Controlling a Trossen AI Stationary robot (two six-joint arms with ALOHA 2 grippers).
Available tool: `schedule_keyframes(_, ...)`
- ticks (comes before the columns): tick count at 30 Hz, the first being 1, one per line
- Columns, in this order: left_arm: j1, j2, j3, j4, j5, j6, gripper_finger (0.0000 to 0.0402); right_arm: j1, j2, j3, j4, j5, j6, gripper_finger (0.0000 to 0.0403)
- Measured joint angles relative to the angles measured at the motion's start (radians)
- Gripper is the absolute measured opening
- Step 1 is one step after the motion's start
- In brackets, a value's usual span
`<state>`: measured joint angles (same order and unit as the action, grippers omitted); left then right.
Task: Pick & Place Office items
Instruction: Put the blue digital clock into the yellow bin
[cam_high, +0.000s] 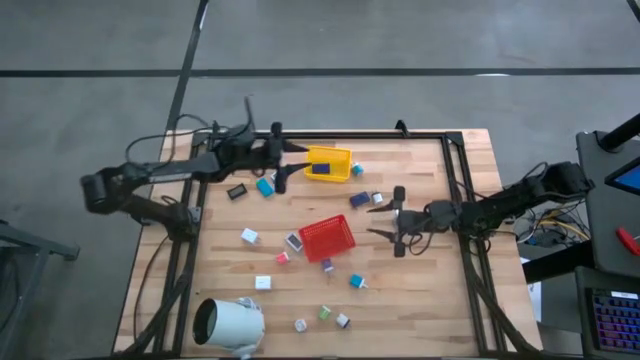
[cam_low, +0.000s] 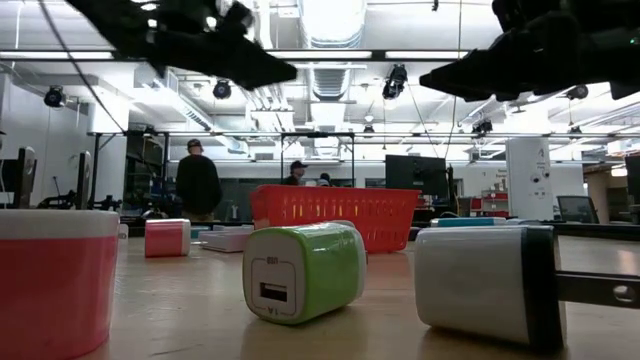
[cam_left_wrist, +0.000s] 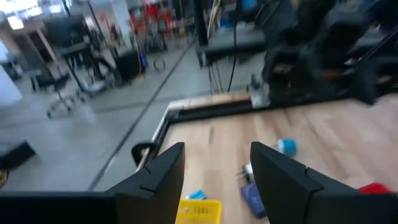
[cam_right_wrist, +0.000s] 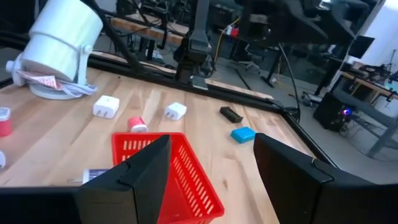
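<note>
Item: my right claw (cam_high: 389, 222), fingers spread, nothing between them, above the desk (cam_high: 430, 300) just beside the red tray (cam_high: 327, 238). Item: my left claw (cam_high: 283, 160), apparently parted and bare, beside the yellow tray (cam_high: 330, 163). Item: office items (cam_high: 358, 281), scattered over the desk around both trays, none touching either claw.

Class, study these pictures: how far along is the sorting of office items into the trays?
Barely begun. Done: one dark piece lies in the yellow tray; the red tray looks empty. In hand: nothing; the left gripper hangs open beside the yellow tray, and the right gripper is open just right of the red tray. Left: the rest, such as the teal piece and green piece, lie scattered on the table.
</note>
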<state>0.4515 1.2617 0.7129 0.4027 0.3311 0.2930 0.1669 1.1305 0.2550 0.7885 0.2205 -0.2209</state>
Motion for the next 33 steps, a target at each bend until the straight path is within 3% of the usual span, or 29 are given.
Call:
schedule_keyframes(12,-0.145,-0.198,-0.214,0.048,-0.089,-0.028,0.0186,-0.08,0.0,-0.014,-0.028,-0.101,0.002,0.0226)
schedule_keyframes(21,-0.175,-0.196,-0.226,0.054,-0.092,-0.032,0.0186,-0.155,0.001,-0.049,-0.018,-0.174,0.011,0.0226)
schedule_keyframes(33,-0.175,-0.196,-0.226,0.053,-0.091,-0.039,0.0186,-0.177,0.001,-0.097,0.041,-0.179,0.019,0.0226)
